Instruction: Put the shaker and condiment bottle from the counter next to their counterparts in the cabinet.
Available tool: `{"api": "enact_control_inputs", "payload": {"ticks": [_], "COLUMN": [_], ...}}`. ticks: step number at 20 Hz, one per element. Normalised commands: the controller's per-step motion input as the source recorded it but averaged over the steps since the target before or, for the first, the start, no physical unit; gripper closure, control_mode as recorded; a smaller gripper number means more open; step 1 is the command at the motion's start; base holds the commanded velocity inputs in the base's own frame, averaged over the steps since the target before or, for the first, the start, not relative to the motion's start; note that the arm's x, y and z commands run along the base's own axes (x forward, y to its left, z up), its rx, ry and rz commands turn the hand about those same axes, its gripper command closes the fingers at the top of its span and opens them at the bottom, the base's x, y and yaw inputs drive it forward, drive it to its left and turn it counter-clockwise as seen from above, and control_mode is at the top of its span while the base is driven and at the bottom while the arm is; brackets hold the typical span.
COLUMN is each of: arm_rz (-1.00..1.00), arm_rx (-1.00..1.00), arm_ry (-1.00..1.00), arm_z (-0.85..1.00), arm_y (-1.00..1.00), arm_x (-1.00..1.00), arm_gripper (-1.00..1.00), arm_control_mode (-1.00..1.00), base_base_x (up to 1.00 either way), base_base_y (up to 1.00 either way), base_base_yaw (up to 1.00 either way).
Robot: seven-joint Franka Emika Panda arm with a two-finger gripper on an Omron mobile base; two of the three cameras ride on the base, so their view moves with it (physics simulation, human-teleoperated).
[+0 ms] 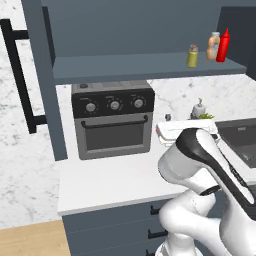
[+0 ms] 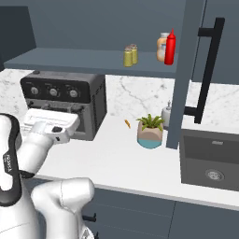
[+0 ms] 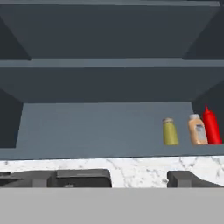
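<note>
We see the cabinet open, with its long shelf carrying all the bottles near its right end. The red condiment bottle stands upright just beside the tan-orange bottle with the pale cap, on that bottle's right in the left base view. In the right base view two olive-yellow shakers stand close together on the shelf, left of the tan-orange bottle; in the hand view we make out one shaker shape there, so one hides the other. The pincer is released, its dark tips spread wide and holding nothing, below the shelf and facing the cabinet. On the white counter under the cabinet sit a toaster oven and, right of it, a small potted plant.
</note>
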Motion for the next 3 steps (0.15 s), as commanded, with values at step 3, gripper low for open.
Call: {"api": "enact_control_inputs", "payload": {"ticks": [3], "arm_rz": [0.02], "arm_rx": [-0.04], "arm_ry": [-0.01], "arm_z": [-0.22], "arm_y": [0.55], "arm_x": [-0.65], "arm_gripper": [-1.0], "arm_control_mode": [-1.0], "base_base_x": [0.0], "base_base_y": [0.0], "base_base_yaw": [0.0]}}
